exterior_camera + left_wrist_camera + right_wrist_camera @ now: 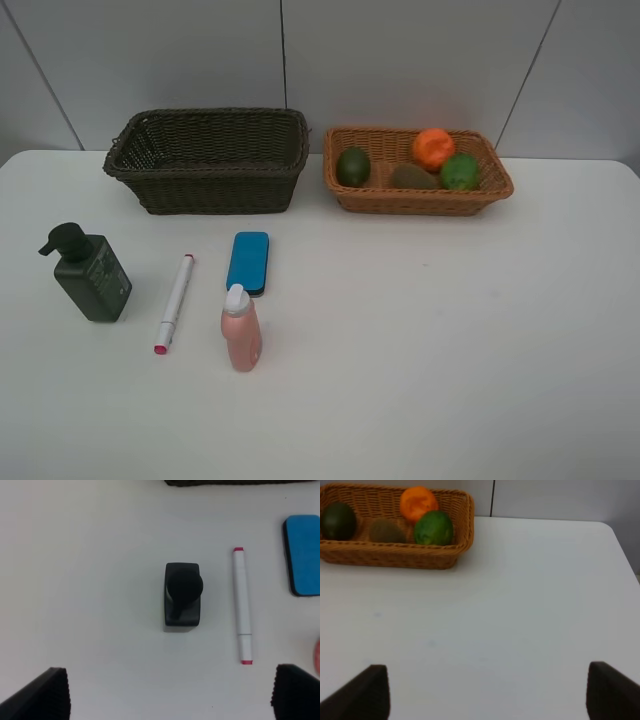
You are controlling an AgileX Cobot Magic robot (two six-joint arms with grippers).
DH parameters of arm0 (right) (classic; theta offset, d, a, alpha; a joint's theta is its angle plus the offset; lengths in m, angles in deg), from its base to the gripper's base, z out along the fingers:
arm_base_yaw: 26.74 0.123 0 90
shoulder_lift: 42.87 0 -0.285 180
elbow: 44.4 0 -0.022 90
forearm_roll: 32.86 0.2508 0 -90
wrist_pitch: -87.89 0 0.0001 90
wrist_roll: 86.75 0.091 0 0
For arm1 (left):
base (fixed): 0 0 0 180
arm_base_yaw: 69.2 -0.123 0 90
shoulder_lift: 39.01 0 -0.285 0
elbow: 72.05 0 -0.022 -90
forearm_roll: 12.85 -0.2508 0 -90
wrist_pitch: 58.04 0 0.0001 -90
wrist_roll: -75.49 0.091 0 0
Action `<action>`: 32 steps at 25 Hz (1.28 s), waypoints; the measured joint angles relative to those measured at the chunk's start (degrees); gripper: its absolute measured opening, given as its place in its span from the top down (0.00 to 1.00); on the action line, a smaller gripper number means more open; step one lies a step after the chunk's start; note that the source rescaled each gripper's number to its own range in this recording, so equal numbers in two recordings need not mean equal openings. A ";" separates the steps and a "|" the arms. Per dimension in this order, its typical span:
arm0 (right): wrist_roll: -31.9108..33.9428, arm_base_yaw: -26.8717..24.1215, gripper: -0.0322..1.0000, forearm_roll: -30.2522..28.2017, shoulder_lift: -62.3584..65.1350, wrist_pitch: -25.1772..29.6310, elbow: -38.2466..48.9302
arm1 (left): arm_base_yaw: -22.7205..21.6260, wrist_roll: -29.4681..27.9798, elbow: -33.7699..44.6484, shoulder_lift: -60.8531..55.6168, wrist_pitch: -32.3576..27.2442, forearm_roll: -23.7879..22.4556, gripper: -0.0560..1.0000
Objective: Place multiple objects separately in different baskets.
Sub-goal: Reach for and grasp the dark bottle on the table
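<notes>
On the white table stand a dark green pump bottle, a pink bottle, a white marker and a blue eraser. The dark brown basket looks empty. The tan basket holds a dark green fruit, a kiwi, an orange and a lighter green fruit. My left gripper hangs open above the pump bottle, beside the marker. My right gripper is open over bare table, well short of the tan basket.
Both baskets sit side by side along the table's far edge, against a grey panelled wall. Neither arm shows in the exterior high view. The table's right edge lies close to the right gripper's side.
</notes>
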 joint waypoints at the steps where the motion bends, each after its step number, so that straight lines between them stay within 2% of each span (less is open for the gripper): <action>1: 0.00 0.00 0.00 0.00 0.00 0.00 0.00 | 0.00 0.00 -0.20 2.15 0.44 0.00 0.00; 11: 0.00 0.00 0.00 0.00 0.00 0.00 0.00 | 0.00 -0.04 -0.40 17.67 6.03 1.27 0.00; 23: 0.00 0.00 0.00 0.00 0.00 0.00 0.00 | 0.00 -0.18 -0.40 29.50 10.40 1.01 0.00; 32: 0.00 0.00 0.00 0.00 0.00 0.00 0.00 | 4.08 -0.06 -0.40 36.64 13.55 0.00 0.00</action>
